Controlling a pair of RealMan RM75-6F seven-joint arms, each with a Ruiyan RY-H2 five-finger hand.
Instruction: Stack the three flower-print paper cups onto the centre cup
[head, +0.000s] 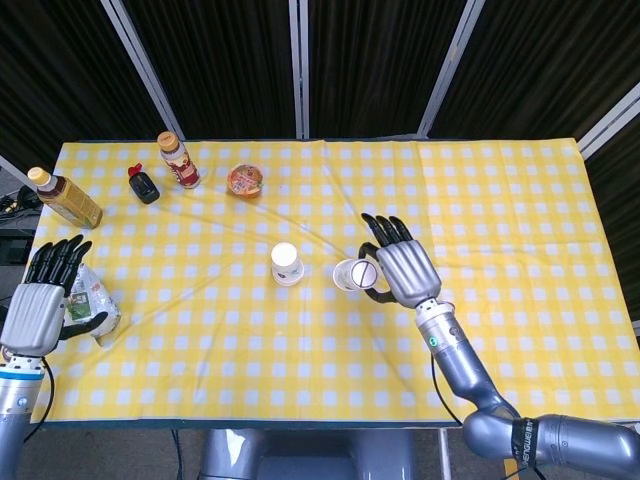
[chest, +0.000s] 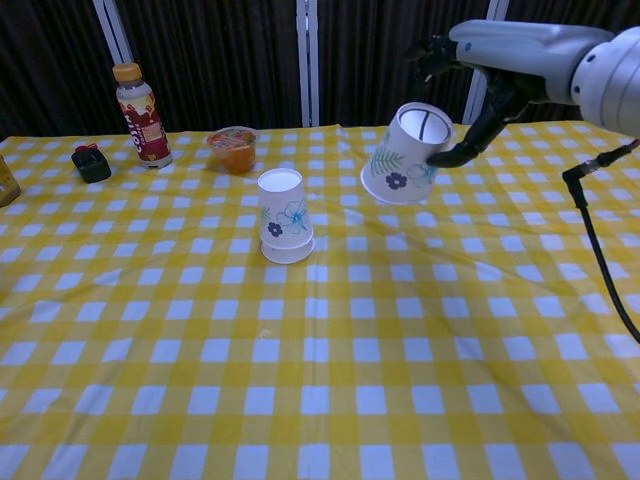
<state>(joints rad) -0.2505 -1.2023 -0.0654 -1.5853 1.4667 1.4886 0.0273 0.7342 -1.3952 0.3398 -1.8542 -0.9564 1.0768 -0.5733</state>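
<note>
Chest view: right robot hand (chest: 470, 75) holds inverted cup (chest: 405, 153).

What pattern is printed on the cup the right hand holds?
Dark blue flowers with green leaf sprigs on the white held cup, clearest in the chest view.

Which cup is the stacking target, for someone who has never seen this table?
On the yellow checked tablecloth, look near the middle. The centre cup stands there upside down, blue flower print on its side. Unlike the tilted cup that the right hand holds in the air, it rests on the table, untouched.

lab booth, black curtains (head: 220, 60), checkered table (head: 500, 200)
</note>
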